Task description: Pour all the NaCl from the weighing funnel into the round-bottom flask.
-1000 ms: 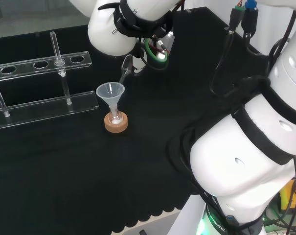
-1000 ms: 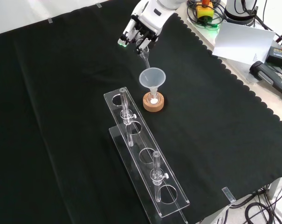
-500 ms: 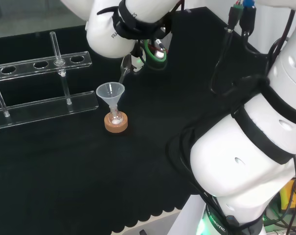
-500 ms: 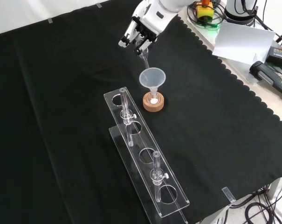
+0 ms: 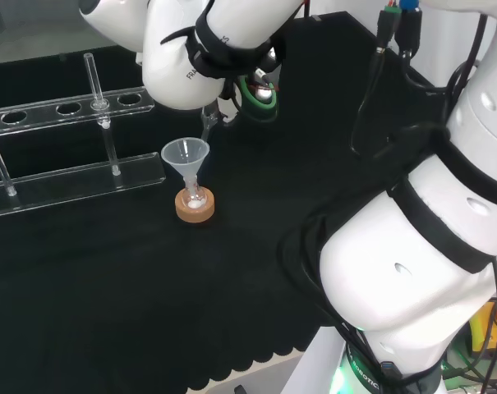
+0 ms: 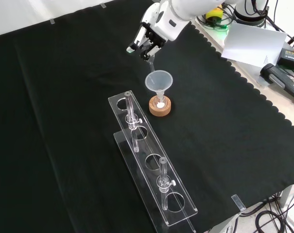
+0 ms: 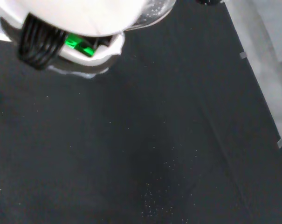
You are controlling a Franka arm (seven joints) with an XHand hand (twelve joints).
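My white arm fills the right of the head view, reaching across the black cloth toward the upper middle of the front view. The clear acrylic rack runs down the lower centre of that frame, a couple of tubes standing in it. Above it the cork ring carries the small round-bottom flask, a little white powder showing at its base and a plastic funnel seated upright in its neck. My hand, fingers curled, pinches the weighing funnel just above that funnel's rim, at upper centre of the front view. Its long axis runs steeply, spout end down toward the funnel mouth. I judge it light, stiff, slippery and breakable: best taken by its wider upper body, never the thin spout. In the wrist view, fine white grains speckle the cloth.
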